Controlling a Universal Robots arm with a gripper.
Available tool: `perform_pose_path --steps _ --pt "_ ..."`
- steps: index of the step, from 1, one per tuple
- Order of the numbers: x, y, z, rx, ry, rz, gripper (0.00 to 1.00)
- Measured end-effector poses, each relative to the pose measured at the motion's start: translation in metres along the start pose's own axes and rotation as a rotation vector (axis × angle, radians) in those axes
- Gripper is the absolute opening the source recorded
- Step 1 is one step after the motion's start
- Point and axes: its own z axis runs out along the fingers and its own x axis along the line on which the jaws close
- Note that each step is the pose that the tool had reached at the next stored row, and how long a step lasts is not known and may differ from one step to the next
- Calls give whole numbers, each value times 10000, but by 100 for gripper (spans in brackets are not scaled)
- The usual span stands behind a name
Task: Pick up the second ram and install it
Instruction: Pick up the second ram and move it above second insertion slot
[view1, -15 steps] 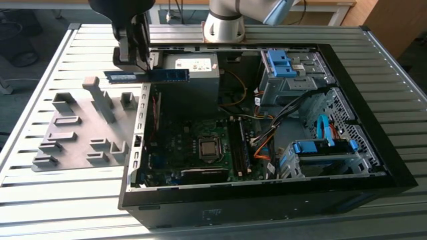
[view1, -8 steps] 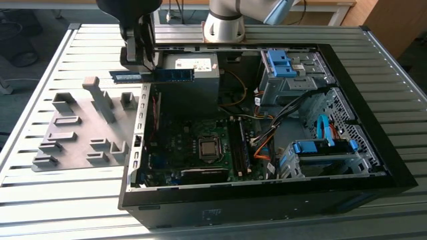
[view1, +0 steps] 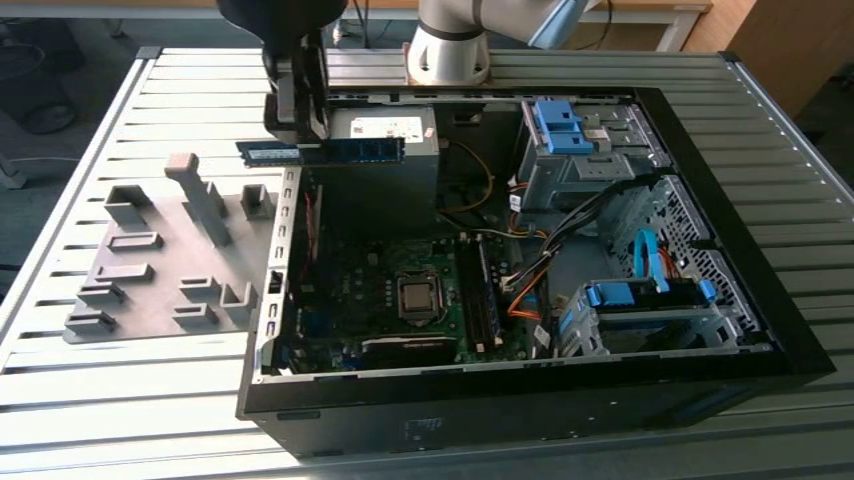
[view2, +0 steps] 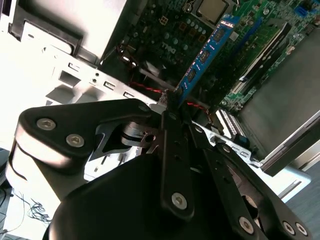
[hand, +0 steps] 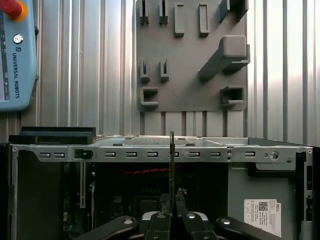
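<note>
The second ram (view1: 327, 150) is a thin blue-green strip with black chips, held level in the air over the open computer case's wall on the exterior view's left. My gripper (view1: 296, 140) is shut near the middle of it. In the second wrist view the second ram (view2: 205, 55) sticks out from my gripper (view2: 172, 102) above the motherboard. In the first wrist view the second ram (hand: 172, 160) shows edge-on, pinched in my gripper (hand: 172, 200). The long memory slots (view1: 481, 290) lie on the motherboard beside the processor (view1: 416, 295).
The open computer case (view1: 667, 110) lies on a slatted metal table (view1: 107, 400). A grey holder plate (view1: 160, 250) with upright brackets sits beside the case on the exterior view's left. Blue drive cages (view1: 641, 295) and cables fill the case's right. A teach pendant (hand: 15, 55) lies on the table.
</note>
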Motion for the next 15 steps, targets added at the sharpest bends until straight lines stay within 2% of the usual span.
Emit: perform_pose_path --steps 15 --pt "-1 -111 1 0 0 0 14"
